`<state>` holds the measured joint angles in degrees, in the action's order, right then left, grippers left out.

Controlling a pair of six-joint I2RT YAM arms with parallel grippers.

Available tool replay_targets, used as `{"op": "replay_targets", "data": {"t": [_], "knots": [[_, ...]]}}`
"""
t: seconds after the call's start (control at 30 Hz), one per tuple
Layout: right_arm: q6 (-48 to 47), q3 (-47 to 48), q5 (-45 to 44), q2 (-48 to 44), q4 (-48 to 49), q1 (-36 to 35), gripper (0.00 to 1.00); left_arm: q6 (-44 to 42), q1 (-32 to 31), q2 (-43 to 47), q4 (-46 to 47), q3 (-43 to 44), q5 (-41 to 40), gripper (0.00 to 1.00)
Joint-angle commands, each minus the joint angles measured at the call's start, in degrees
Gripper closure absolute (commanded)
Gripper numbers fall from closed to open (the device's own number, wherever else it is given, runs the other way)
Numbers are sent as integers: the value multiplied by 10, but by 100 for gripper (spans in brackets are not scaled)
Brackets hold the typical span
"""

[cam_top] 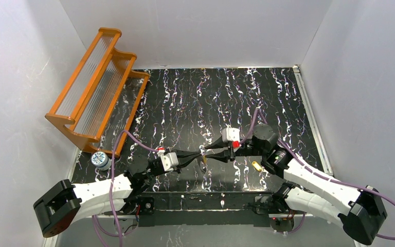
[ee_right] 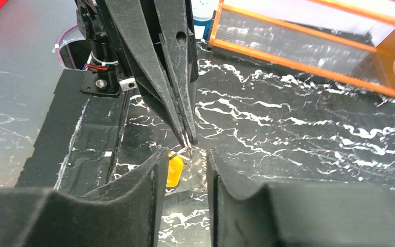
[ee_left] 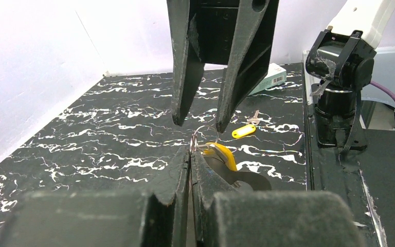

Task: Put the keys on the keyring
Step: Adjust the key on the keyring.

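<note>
Top view: left pincer (cam_top: 200, 154) and right pincer (cam_top: 210, 151) meet tip to tip at keyring (cam_top: 204, 153). One key (cam_top: 204, 164) hangs just under keyring. Second key (cam_top: 257, 165) lies on table (cam_top: 195, 103), well off keyring toward right arm.

Left wrist: my left pincer clamped shut on keyring wire. Right pincer part-open just above, empty.

Right wrist: jaws straddle keyring, not gripping.

Step, I judge: taking second hold on keyring. Next: pinch wire, not key head, then fetch second key.
</note>
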<state>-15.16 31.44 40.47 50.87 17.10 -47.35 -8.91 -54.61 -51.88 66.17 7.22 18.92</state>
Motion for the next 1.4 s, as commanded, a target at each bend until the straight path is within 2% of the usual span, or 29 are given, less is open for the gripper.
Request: {"op": "replay_targets", "data": {"t": [0.0,0.13,0.43,0.83,1.0,1.07,1.13,1.17,1.27,1.37], "knots": [[46,19,-24,13,26,0,63,0,-2,-1,32,7,5,100],[68,22,-44,24,22,0,72,0,-2,-2,32,7,5,100],[70,31,-64,29,-18,0,99,0,-2,0,32,6,5,100],[57,26,-120,29,-53,0,99,-3,-2,10,32,4,10,100],[47,36,-93,45,-61,0,99,0,-2,12,32,6,21,100],[34,37,-80,42,-58,0,82,0,-2,12,32,6,20,100],[22,31,-73,27,-47,0,60,-1,-2,12,32,4,19,100],[15,25,-69,17,-37,0,53,-1,-2,12,32,4,17,100],[1,0,-53,-19,8,0,42,-1,-2,9,32,5,19,100],[-2,-16,-21,-36,55,0,41,0,-2,6,32,6,20,100]]}}
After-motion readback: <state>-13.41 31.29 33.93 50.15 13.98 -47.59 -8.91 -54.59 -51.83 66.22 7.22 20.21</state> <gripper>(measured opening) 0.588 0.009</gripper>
